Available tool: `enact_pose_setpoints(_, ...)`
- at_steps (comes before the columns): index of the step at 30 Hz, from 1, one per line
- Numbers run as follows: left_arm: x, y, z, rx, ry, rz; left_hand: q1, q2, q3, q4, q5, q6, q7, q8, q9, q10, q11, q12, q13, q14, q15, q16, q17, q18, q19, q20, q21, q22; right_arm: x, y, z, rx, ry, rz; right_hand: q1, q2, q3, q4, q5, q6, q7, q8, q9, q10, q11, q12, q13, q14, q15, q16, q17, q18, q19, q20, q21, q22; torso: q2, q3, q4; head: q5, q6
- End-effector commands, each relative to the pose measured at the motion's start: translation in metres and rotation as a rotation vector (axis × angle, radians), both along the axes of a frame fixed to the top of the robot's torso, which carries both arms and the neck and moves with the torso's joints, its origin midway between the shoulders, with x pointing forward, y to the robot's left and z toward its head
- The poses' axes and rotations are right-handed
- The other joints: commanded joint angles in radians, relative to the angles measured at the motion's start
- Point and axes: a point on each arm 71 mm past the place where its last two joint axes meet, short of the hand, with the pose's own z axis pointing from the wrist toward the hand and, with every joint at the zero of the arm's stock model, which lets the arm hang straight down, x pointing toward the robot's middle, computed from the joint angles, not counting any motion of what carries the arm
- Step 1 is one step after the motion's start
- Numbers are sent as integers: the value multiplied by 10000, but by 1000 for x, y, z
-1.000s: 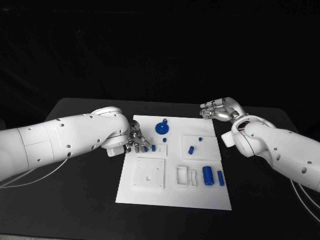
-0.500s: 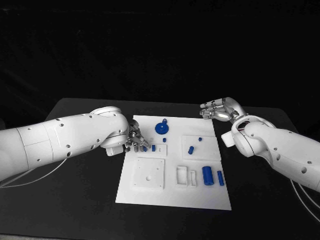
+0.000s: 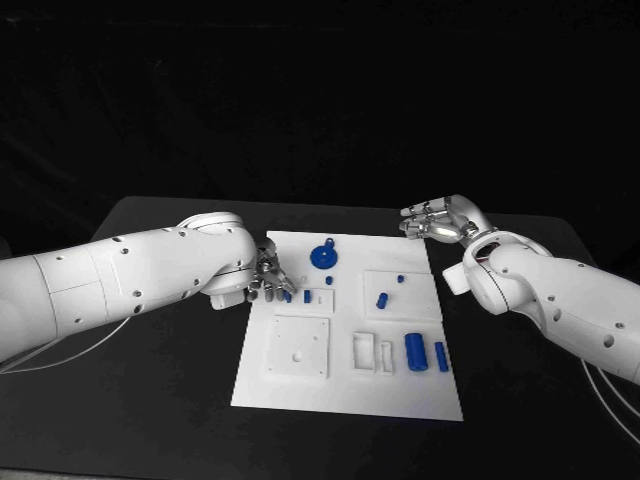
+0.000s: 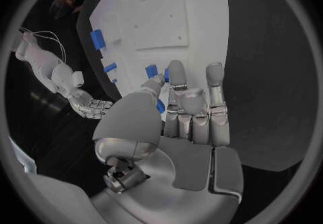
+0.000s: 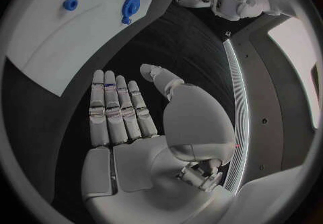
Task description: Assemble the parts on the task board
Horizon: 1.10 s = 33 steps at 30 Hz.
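Observation:
The white task board lies in the middle of the table. My left hand hovers at the board's left edge and pinches a small blue part at its fingertips; another small blue part stands just beside it. In the left wrist view the thumb and fingers close round a blue piece over the board. My right hand hangs open off the board's far right corner, and its flat palm holds nothing.
On the board stand a blue gear, a small peg, a blue piece on a raised white block, two blue cylinders at the right, and a white square plate. Black table surrounds the board.

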Motion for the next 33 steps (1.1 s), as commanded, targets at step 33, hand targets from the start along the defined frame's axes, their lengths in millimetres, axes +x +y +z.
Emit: enact_pose_setpoints(33,-4,-3,-4,326,143,-446,-40,-318,-552,756,-1141,87,-26,-81,-65,532,-22,-102,93,21,-6,-76,-58,-145,25,-59,-128,194,-1,1,0,-4,-15,151,-79,36,-10,-19,38,-73,23,-15,-12,-89,-14,-22,-11,-97,-6,-34,-14,49,-93,9,12,-12,1,-5,8,-8,-2)
